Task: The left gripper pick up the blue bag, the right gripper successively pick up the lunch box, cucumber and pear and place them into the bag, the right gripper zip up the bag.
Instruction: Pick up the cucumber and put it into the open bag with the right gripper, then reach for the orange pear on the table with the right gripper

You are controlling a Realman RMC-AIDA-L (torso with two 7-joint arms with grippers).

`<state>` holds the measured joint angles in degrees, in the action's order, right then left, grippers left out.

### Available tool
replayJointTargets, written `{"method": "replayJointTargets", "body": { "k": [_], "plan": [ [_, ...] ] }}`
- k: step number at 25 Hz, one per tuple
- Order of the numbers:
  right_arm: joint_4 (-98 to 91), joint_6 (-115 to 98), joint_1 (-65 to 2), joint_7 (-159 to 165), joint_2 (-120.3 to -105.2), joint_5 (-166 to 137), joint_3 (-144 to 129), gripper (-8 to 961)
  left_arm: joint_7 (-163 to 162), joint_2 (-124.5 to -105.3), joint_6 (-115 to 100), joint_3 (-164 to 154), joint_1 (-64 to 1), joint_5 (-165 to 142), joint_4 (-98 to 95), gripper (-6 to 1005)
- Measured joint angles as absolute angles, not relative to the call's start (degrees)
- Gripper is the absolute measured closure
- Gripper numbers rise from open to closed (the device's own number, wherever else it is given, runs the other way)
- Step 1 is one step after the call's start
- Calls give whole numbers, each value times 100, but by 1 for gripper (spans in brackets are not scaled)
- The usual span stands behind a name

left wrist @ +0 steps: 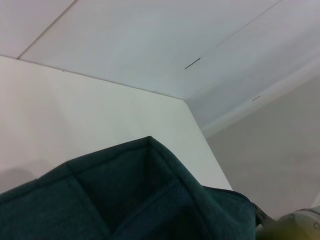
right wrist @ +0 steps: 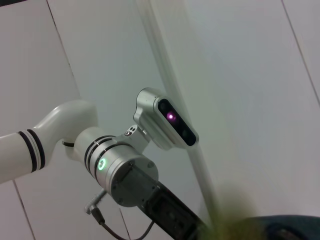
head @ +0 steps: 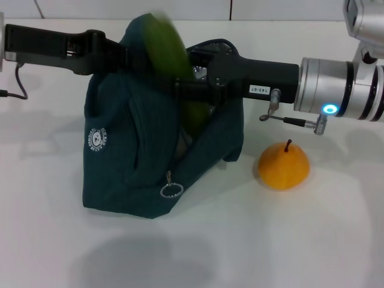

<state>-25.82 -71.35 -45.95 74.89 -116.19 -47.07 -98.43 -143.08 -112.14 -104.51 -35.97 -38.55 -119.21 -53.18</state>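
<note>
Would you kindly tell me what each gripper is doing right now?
Left gripper: shut on the blue bag.
Right gripper: shut on the cucumber, above the bag.

Teal bag (head: 129, 162) upright on table, top open, ring zip pull hanging at front. Cucumber (head: 165, 48) tilted above opening, lower end inside. Pear (head: 284, 165) on table beside bag, apart.
</note>
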Motion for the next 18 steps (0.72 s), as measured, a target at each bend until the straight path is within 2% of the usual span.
{"method": "replayJointTargets", "body": {
  "k": [3, 8, 11, 18],
  "plan": [
    [-2602, -7142, -4575, 7471, -11619, -4682, -9841, 299, -14308, -11215, -10450, -3595, -3851, -11920, -5318, 956],
    [-2728, -7176, -4395, 7447, -11616, -4659, -9751, 165, -14308, -11215, -10451, -3595, -3848, -11904, -5317, 956],
    [-3074, -7184, -3964, 7401, -11565, -4673, -9493, 85, -14324, -11204, -10450, -3592, -3823, -11894, -5318, 956],
    [-3441, -7408, -2678, 7373, -11403, -4707, -8360, 92, -14352, -11206, -10452, -3559, -3782, -11830, -5322, 956]
  ]
}}
